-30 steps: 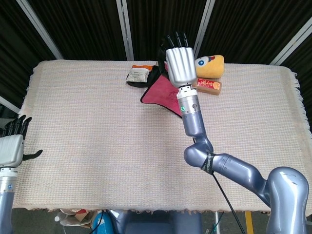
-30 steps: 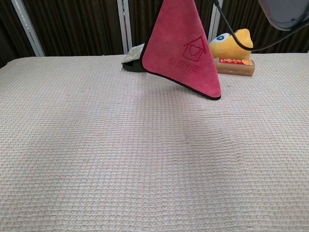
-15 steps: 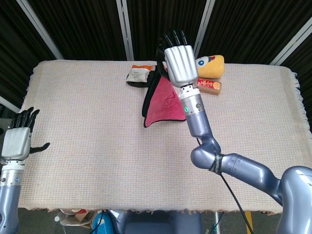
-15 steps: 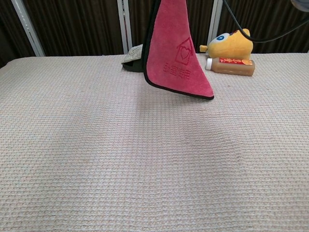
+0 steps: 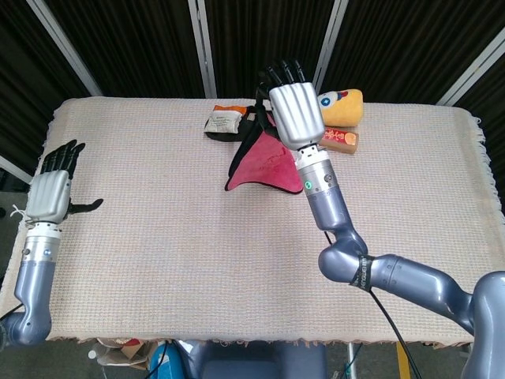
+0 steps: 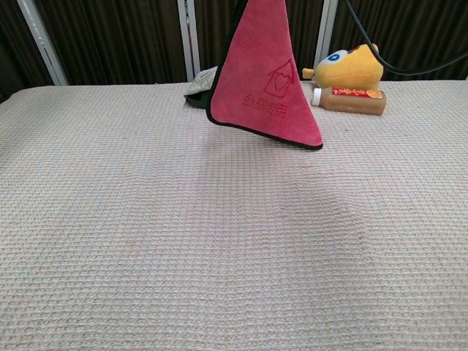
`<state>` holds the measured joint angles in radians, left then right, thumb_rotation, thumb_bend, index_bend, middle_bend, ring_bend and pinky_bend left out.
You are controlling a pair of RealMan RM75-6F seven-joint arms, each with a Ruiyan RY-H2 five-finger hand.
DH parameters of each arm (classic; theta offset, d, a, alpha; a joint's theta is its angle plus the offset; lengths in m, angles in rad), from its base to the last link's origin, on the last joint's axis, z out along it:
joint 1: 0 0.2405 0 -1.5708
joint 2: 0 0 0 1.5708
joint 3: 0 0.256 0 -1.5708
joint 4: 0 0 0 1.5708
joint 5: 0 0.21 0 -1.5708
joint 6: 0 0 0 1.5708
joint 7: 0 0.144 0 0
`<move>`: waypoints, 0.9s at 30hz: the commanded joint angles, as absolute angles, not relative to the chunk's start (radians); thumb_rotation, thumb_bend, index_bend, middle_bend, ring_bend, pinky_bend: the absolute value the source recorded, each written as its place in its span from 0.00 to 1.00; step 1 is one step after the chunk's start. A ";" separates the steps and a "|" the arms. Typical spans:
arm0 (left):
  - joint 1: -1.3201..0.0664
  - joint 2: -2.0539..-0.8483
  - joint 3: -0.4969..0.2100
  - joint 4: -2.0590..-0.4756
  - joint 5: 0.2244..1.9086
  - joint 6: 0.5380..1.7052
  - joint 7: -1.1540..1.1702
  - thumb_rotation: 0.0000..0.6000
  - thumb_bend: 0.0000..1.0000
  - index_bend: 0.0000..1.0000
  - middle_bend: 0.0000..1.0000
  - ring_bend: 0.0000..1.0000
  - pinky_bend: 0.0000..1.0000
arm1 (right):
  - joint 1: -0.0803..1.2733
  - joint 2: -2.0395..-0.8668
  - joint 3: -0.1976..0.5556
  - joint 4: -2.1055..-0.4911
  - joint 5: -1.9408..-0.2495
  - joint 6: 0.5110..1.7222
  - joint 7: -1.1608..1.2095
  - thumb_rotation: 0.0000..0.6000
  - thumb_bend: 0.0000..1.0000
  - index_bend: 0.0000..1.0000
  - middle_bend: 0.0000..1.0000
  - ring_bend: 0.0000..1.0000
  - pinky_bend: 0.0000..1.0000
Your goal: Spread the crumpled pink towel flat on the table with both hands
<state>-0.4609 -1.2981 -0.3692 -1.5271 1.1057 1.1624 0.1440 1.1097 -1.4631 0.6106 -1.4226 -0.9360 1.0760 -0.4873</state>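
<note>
The pink towel (image 5: 264, 166) with a dark edge hangs in the air from my right hand (image 5: 294, 114), which grips its top corner above the far middle of the table. In the chest view the towel (image 6: 267, 95) hangs as a triangle with a heart-house print, its lower edge clear of the table; the hand itself is out of that frame. My left hand (image 5: 54, 189) hovers over the table's left edge, empty, with fingers spread.
A small packet (image 5: 225, 121) lies at the far edge behind the towel. A yellow plush toy (image 5: 341, 106) and a bottle on its side (image 5: 338, 138) lie at the far right. The woven cloth-covered table (image 5: 158, 237) stretches wide in front.
My left arm has risen and moved in over the table's left edge. The hanging towel has swung and turned, its lower tip shifting left.
</note>
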 commanded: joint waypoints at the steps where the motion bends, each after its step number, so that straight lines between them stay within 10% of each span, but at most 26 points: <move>1: -0.519 -1.343 -0.407 -1.482 1.072 1.127 0.144 1.00 0.02 0.00 0.00 0.00 0.01 | 1.114 -1.455 0.610 -1.427 -0.930 1.073 -0.487 1.00 0.60 0.67 0.29 0.16 0.13; 27: -0.863 -1.636 -0.487 -1.192 0.933 0.986 0.221 1.00 0.00 0.00 0.03 0.00 0.01 | 1.089 -1.349 0.587 -1.528 -0.883 1.078 -0.455 1.00 0.60 0.67 0.29 0.16 0.14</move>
